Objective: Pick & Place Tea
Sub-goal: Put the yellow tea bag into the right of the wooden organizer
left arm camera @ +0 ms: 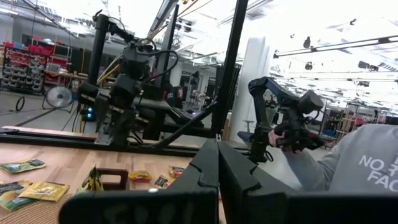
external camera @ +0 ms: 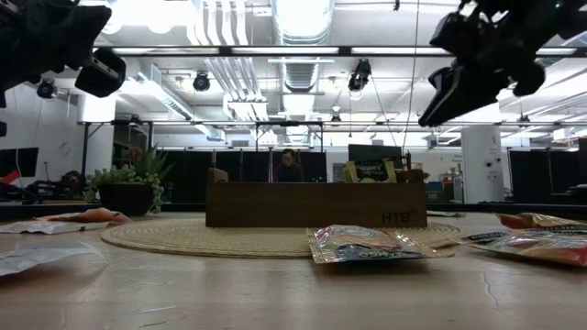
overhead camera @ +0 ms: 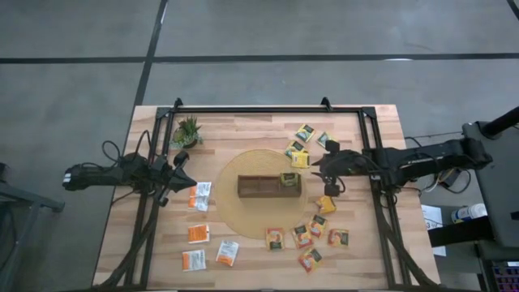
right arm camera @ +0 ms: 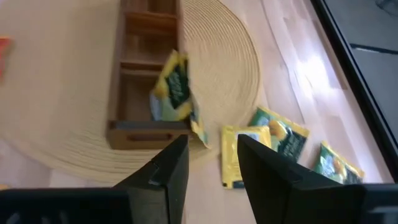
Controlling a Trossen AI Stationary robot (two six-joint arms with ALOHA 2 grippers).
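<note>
Tea sachet [right arm camera: 173, 87] leans over my tray [right arm camera: 134, 134] wall; my empty, half-parted right gripper [right arm camera: 212, 163] could snag it and tip it out.

Both arms matte black, boxy jointed links. Left arm [overhead camera: 122, 173]: loose black cables looping off its back half, rounded black knob near the wrist. Right arm [overhead camera: 413, 160]: thicker tube section, cable bundles along it, runs back to a dark base block at the table edge. Left claw [left arm camera: 214, 180]: two flat, wedge-shaped black fingers [left arm camera: 239, 180], smooth faces, chamfered edges, on a wide black crossbar. Right claw [right arm camera: 208, 165]: same build, two slab-like black fingers [right arm camera: 267, 165] with angled tips, plain surfaces, no markings visible. From table height both wrists read as chunky black housings with angular corners.
</note>
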